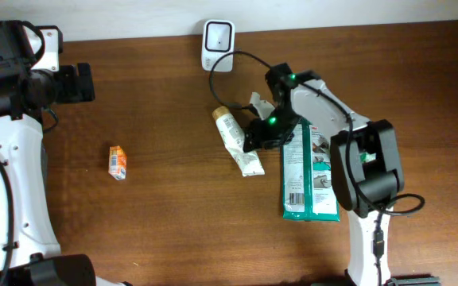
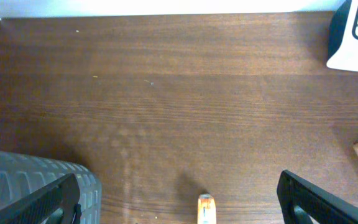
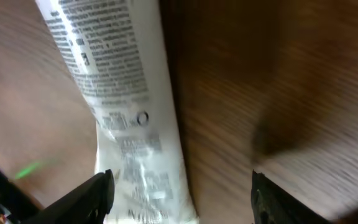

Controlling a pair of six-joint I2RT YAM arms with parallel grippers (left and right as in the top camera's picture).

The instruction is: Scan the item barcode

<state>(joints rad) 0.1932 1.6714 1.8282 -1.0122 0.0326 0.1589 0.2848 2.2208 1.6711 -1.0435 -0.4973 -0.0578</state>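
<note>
Fig.: R gripper [image 3: 179, 186] jaws part open, holding nothing. The tube [image 3: 123, 112] lies just below, btwn the fingers. L gripper [image 2: 179, 180] is wide. Risk: view blurred, so the grip is prob. off-centre. The tube could then slip short of the scanner [image 1: 218, 36], well beyond.

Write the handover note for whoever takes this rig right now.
Left gripper: open, empty, over bare wood near the table's back left corner.
Right gripper: open, low over the white tube, gripping nothing.
Things: the tube lies flat mid-table, in front of the scanner at the back edge. The green wipes pack is beside the right arm. The small orange packet sits alone toward the left arm.
Done: nothing here shows a completed scan.
Left: grasp an item and present its barcode to the scanner.
</note>
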